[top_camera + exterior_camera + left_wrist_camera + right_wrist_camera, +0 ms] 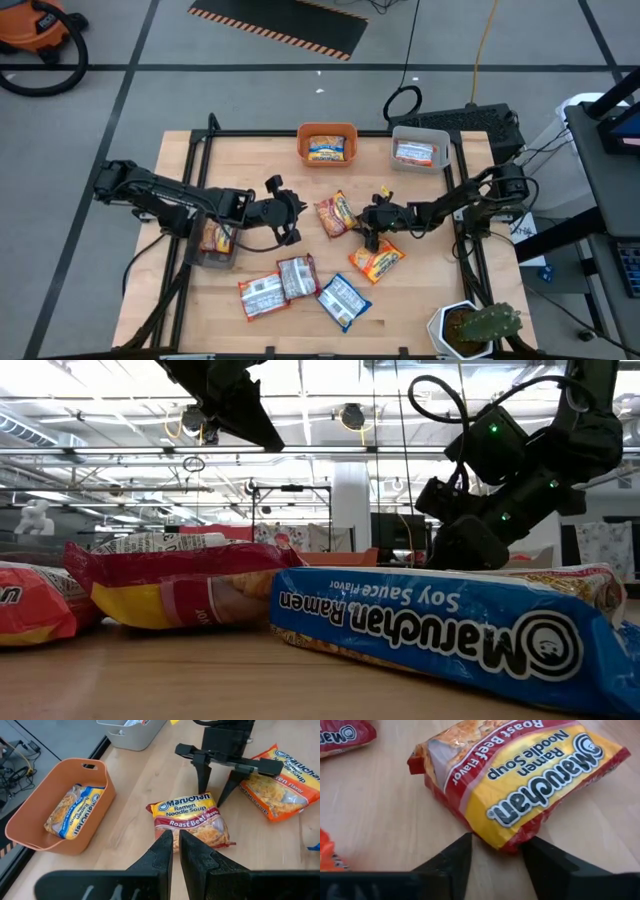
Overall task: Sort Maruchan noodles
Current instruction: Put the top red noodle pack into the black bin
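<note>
Left of centre in the high view: left gripper hovers over the counter, jaws clenched, nothing held. Just right of it lies the Roast Beef packet. Right gripper is low at that packet's right edge, jaws parted either side of its corner, not gripping. Orange packet sits below. Two silver-red packets and a blue packet lie lower centre. Orange bin and grey bin, upper centre, each contain one packet.
</note>
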You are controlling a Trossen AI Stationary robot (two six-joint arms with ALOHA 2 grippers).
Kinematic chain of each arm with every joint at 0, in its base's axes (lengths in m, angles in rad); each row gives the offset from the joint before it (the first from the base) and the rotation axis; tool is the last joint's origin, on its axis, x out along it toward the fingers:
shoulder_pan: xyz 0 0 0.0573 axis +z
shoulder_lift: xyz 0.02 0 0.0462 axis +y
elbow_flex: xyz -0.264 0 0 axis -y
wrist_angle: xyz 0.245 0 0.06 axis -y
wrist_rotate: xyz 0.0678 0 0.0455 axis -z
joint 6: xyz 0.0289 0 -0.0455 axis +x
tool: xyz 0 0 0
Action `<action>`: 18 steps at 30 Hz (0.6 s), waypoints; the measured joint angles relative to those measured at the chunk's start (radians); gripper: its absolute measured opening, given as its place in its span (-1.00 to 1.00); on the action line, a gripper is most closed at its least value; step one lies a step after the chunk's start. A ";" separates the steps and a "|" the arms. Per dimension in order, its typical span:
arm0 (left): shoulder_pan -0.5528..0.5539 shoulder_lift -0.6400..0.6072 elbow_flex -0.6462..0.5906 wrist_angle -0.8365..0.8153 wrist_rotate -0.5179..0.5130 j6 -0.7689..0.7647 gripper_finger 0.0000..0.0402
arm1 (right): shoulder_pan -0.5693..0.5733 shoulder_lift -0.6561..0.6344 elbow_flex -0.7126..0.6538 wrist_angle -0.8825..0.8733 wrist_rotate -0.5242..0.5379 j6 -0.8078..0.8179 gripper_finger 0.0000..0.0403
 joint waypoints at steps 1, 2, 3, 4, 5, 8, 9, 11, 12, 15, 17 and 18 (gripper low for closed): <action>0.003 0.000 0.000 0.000 0.000 0.000 -0.82 | 0.000 0.000 0.000 0.002 0.000 -0.003 -0.29; 0.004 0.000 0.000 0.000 0.001 0.000 -0.82 | 0.000 0.000 -0.001 0.007 0.000 -0.007 -0.36; 0.005 0.000 0.000 0.000 0.001 0.000 -0.82 | 0.000 0.000 -0.001 0.012 0.000 -0.011 -0.44; 0.005 0.000 0.000 0.000 0.001 0.000 -0.82 | 0.000 0.001 -0.001 0.020 0.000 -0.017 -0.52; 0.005 0.000 0.000 0.000 0.001 0.000 -0.82 | 0.000 0.001 -0.002 0.027 0.000 -0.023 -0.60; 0.005 0.014 0.001 0.003 0.000 0.000 -0.82 | 0.000 0.002 -0.002 0.039 0.001 -0.035 -0.83; 0.005 0.021 0.001 0.001 0.001 0.002 -0.82 | 0.000 0.002 -0.002 0.039 0.001 -0.037 -0.90; 0.006 0.038 0.001 0.002 0.001 0.014 -0.82 | 0.000 0.002 -0.002 0.041 0.001 -0.046 -0.97; 0.009 0.051 0.001 0.012 0.000 0.022 -0.82 | 0.000 0.002 -0.002 0.041 0.005 -0.053 -0.97; 0.020 0.088 0.001 0.011 0.001 0.034 -0.82 | 0.005 -0.004 -0.002 0.039 0.048 -0.061 -0.96; 0.032 0.106 0.001 0.019 0.002 0.038 -0.82 | 0.009 -0.017 -0.002 0.029 0.068 -0.072 -0.99; 0.038 0.113 0.001 0.018 0.002 0.046 -0.82 | 0.015 -0.025 -0.002 0.023 0.080 -0.082 -0.99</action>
